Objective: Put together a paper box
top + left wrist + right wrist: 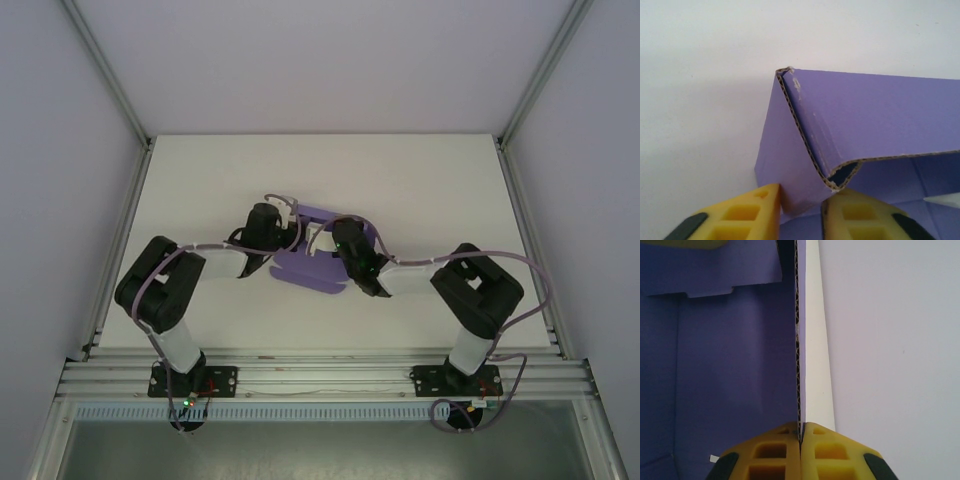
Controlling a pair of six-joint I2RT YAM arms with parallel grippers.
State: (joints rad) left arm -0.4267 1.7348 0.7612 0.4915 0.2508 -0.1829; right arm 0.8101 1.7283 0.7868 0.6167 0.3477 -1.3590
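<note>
Paper box (312,268): purple corrugated card, partly folded with walls raised, lying mid-way across the table (430,190) between the two arms. Left gripper (801,212): jaws closing around a doubled-over wall fold, card not yet gripped by the yellow fingers. Right gripper (801,447): pinched tight on an upright single wall, seen edge-on, fluting visible.
</note>
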